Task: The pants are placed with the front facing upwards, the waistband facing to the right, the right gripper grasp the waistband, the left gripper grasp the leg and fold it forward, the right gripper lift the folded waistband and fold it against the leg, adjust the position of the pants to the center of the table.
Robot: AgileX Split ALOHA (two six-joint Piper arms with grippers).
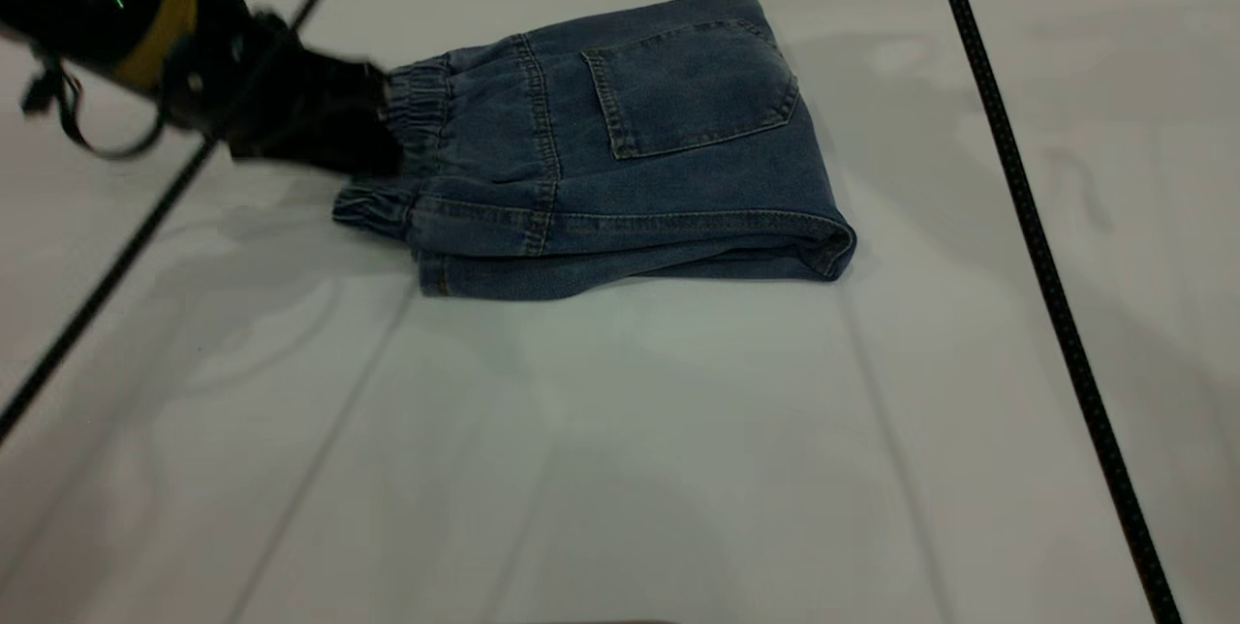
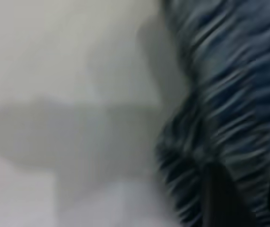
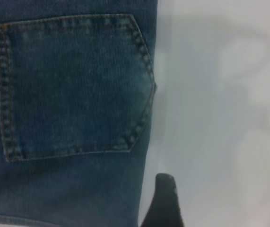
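Pants [image 1: 620,149]: folded on bench [image 1: 620,469], long axis left-right. Left end effector [image 1: 373,125] set at waistband [image 1: 412,115], nearer; grip cannot be told. Right end effector [image 3: 165,201]: beside pocket edge, state untold.

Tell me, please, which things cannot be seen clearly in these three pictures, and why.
- Left gripper, exterior view: a dark blur at the waistband; whether its fingers grip the cloth cannot be told.
- Left wrist view: motion blur smears the pants; only the waistband's elastic gathers readable.
- Right gripper, right wrist view: only one dark finger tip shows, cut off by the bottom edge; absent from the exterior view.
- Pants' inner layers: hidden under the top fold with the back pocket.
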